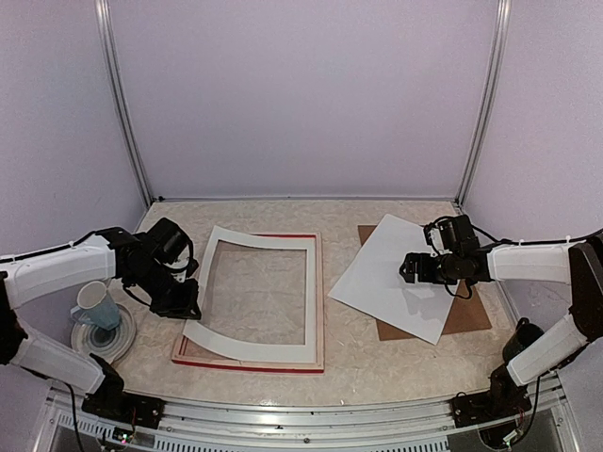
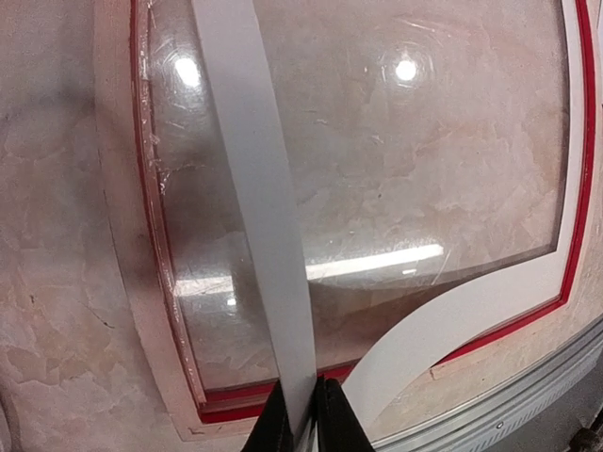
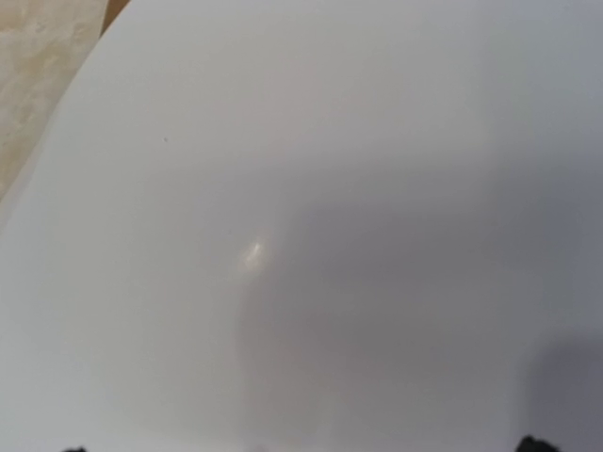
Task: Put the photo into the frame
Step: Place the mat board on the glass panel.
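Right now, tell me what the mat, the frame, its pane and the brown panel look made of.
Mat: thin matte white card, likely; it bows without creasing. Frame: pale wood apparently, with glossy red edge. Pane: clear glass or acrylic, cannot tell which; it mirrors lights. Brown panel: matte hardboard or cardboard, flat brown.

Lilac walls point(image 1: 301, 94), marbled beige tabletop point(image 1: 358, 360)

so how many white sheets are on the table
2: the windowed mat over the frame, pinched by the left gripper; the photo on the backing panel, right.
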You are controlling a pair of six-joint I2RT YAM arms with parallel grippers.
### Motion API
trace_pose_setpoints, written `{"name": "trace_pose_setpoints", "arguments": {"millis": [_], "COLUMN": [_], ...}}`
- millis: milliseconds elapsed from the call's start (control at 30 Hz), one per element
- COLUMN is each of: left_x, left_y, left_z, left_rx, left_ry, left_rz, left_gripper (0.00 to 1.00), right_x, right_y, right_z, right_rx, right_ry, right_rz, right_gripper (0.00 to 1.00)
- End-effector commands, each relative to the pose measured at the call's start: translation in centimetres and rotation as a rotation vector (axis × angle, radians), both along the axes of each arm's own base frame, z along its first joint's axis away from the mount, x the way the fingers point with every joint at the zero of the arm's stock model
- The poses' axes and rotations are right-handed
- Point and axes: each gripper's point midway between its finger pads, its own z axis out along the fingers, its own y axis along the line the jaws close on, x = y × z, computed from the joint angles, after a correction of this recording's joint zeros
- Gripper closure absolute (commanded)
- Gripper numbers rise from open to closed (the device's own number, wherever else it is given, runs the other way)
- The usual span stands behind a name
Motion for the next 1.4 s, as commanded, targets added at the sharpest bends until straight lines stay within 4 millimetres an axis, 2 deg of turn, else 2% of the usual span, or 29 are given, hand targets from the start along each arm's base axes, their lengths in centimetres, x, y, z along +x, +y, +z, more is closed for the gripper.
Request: {"name": "trace_pose_setpoints", "arguments": {"millis": [0,133,200,367,633,767,1033,1133,1367], "left_x": [0.4,0.3,0.5,0.9,0.9,0.8,1.6,2.3,3.6], "left_y": [0.0,0.2,0.4,0.6,0.8,0.9,2.0,3.0,3.9], "left_z": [-0.2,-0.5,-0.2,0.8,1.4,1.7,3.5,3.9,2.1], "left_rx": [0.020,0.036,0.045,0.051,0.061,0.065,0.117,0.170,0.224], "left_ry": [-0.024,-0.017,-0.026,-0.053,-0.052,-0.051,-0.097,-0.137,-0.163], "left_rz": [0.002,0.002,0.005,0.017,0.022,0.025,0.059,0.081,0.100], "left_gripper": [0.90,0.79,0.74,0.67,0.51,0.40,0.19,0.10,0.09], "right_x": [0.0,0.0,0.0,0.0,0.0,0.0,-0.1,-0.1,-0.1], "right_y": [0.5,0.5,0.4,0.6,0.6,0.6,0.6,0.6,0.8], "right_z": [-0.1,-0.1,-0.1,-0.2,-0.1,-0.1,-0.2,-0.2,0.4], "right_rx": [0.001,-0.001,-0.001,0.007,0.005,0.007,0.007,0.010,0.012], "right_ry": [-0.007,-0.004,-0.006,-0.004,-0.007,-0.006,-0.006,-0.007,-0.023], "right_rz": [0.019,0.020,0.020,0.023,0.024,0.024,0.025,0.026,0.038], "right_gripper": [0.01,0.01,0.01,0.01,0.01,0.01,0.01,0.01,0.01]}}
